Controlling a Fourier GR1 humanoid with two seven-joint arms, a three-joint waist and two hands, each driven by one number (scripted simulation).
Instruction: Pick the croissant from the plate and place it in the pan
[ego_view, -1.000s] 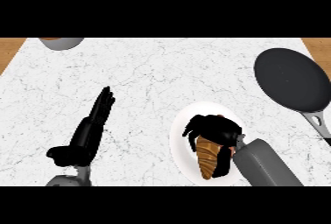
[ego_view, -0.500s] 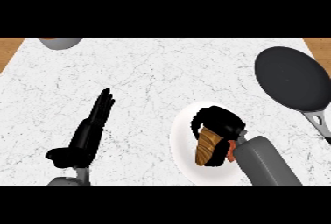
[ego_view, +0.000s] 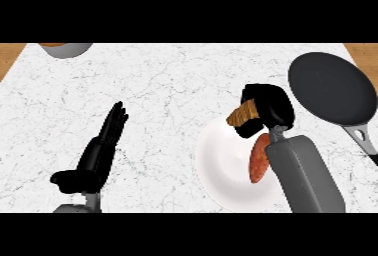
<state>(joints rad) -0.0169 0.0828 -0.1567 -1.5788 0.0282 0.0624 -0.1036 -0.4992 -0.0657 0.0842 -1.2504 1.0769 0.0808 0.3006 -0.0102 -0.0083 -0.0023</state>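
The croissant (ego_view: 242, 115) is held clamped in the right robot hand (ego_view: 267, 107), lifted over the plate's (ego_view: 221, 165) far edge. It should be carried level, rightward, to the pan (ego_view: 330, 87), then lowered before the fingers are opened.

Brown croissant (ego_view: 242, 114) held above white plate (ego_view: 221, 160), dark pan (ego_view: 331, 87) nearby.
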